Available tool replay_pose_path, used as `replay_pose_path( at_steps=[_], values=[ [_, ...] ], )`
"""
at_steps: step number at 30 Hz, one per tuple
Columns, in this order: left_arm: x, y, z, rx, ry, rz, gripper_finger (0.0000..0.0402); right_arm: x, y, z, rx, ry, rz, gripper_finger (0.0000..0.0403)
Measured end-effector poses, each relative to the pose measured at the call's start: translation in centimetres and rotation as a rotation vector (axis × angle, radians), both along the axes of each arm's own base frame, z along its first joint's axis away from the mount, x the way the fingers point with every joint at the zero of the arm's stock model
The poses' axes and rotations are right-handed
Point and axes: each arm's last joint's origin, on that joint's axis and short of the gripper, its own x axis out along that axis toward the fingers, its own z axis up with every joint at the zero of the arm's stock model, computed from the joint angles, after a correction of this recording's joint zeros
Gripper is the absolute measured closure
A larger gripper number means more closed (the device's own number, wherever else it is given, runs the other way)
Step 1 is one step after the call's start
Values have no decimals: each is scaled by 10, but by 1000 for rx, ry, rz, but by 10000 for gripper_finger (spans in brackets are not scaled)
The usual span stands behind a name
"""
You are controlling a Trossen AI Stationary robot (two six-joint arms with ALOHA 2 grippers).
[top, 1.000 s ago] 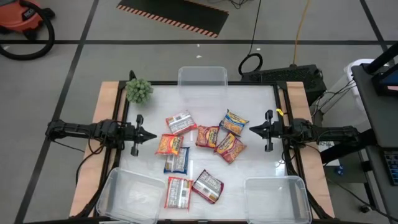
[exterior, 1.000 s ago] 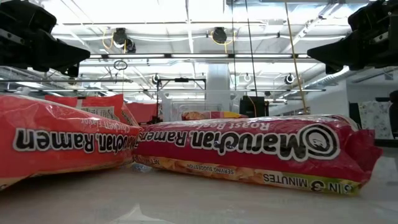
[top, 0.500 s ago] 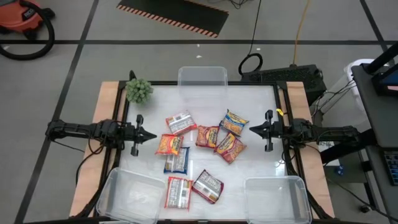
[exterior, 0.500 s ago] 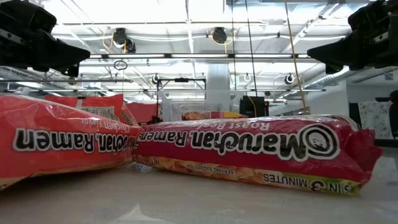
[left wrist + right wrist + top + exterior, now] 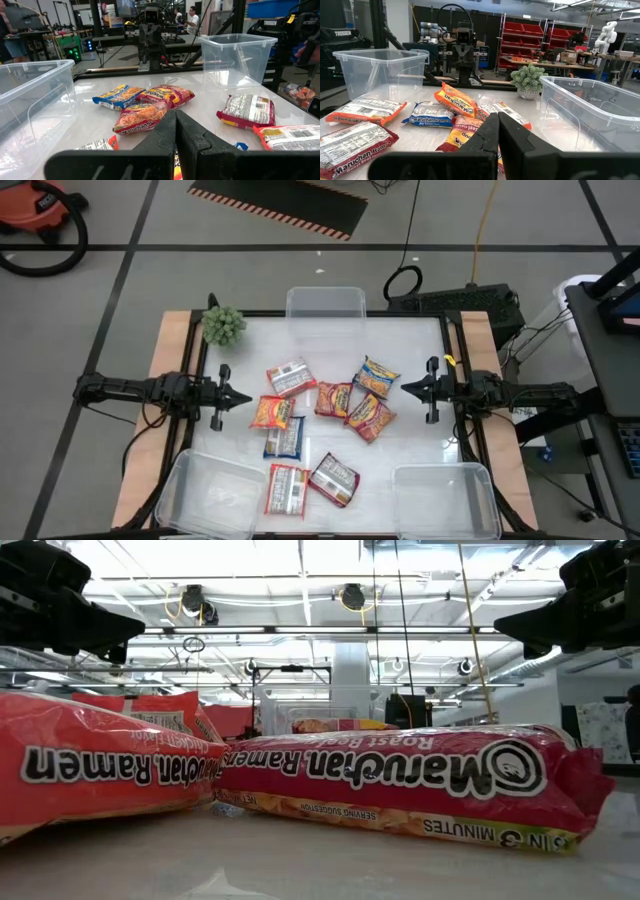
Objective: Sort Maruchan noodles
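Eight Maruchan noodle packets (image 5: 310, 435) scattered mid-frame on white table (image 5: 400, 340) in high view, none in clear tubs (image 5: 443, 498). Likely light, crinkly, slippery, brittle inside; pinch by sealed end. Left gripper (image 5: 232, 397) and right gripper (image 5: 417, 388) hover at table sides, fingers together.

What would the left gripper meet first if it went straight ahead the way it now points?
Judging from above, the left gripper, shut and pointing across the table, would most likely meet the right gripper opposite. It would pass over the packets.
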Motion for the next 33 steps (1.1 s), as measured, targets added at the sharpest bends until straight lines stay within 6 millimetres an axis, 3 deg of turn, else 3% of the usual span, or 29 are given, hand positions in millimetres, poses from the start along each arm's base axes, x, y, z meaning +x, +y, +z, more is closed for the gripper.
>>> replay_pose_path(
  at_steps=[17, 25, 33],
  values=[
    [0, 0, 0, 4, -5, 10, 396, -1, 0, 13, 67, -139, 8, 403],
    [0, 1, 4, 1, -41, 18, 396, 0, 4, 15, 152, -119, 150, 403],
    [0, 1, 3, 1, -32, 18, 396, 8, 4, 73, 190, -52, 142, 403]
  ],
)
